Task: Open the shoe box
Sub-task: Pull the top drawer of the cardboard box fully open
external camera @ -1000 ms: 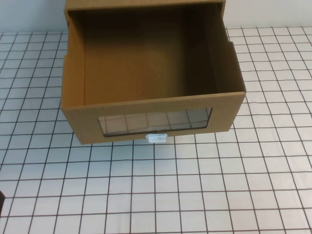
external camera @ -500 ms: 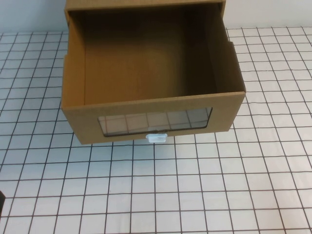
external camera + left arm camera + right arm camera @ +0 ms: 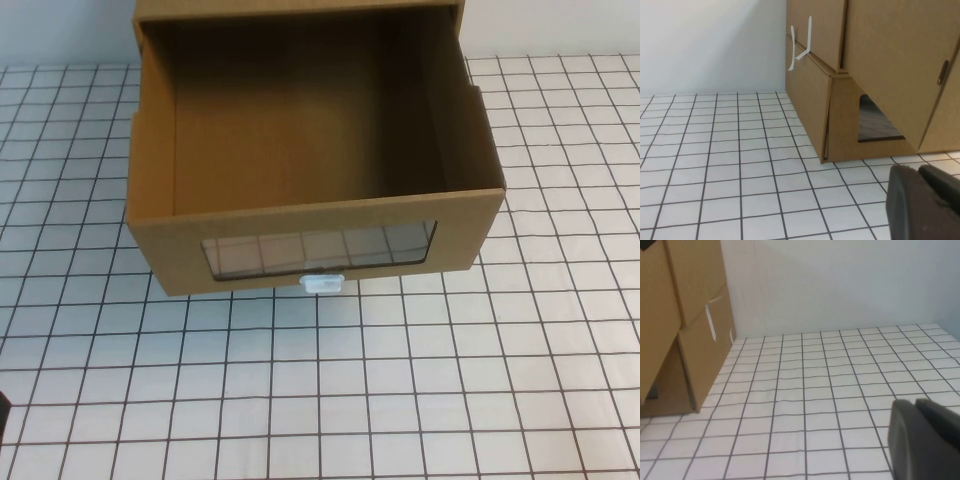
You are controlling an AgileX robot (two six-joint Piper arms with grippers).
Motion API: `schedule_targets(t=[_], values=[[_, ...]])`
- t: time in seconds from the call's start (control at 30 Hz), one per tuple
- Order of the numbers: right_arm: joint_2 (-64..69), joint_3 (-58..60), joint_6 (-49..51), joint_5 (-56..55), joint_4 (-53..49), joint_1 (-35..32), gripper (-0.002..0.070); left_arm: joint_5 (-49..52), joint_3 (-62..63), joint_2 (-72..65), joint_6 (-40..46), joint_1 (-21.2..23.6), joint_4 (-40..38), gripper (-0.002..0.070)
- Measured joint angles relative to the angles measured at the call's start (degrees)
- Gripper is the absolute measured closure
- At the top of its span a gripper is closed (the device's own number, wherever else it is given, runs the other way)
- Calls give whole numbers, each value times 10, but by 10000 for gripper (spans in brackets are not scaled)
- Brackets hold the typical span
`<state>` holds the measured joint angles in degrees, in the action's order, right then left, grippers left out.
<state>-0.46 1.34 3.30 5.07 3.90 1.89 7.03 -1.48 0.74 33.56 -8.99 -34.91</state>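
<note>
Shoe box (image 3: 300, 215) stands open on grid table (image 3: 400, 380), 1 white tab (image 3: 322, 283) on near face. Left gripper (image 3: 916, 171) pressed together, left of box; right gripper (image 3: 915, 402) pressed together, right of box.

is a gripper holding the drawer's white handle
No, the small white handle on the brown cardboard drawer stands free; the left gripper sits off to its left, the right gripper to its right.

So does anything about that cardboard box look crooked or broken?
Nothing is broken or spilled. The shoe box drawer is pulled out and empty. Its windowed front runs slightly askew to the grid lines of the table. The left gripper and right gripper sit low over the table, away from it, both shut.
</note>
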Motion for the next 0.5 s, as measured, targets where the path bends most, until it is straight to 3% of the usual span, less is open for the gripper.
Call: schedule_targets(t=[0.2, 0.5], values=[[0, 0, -65, 54, 22, 2, 689, 0, 0, 0, 0, 0, 0, 677], [0, 0, -73, 159, 41, 4, 689, 0, 0, 0, 0, 0, 0, 677]])
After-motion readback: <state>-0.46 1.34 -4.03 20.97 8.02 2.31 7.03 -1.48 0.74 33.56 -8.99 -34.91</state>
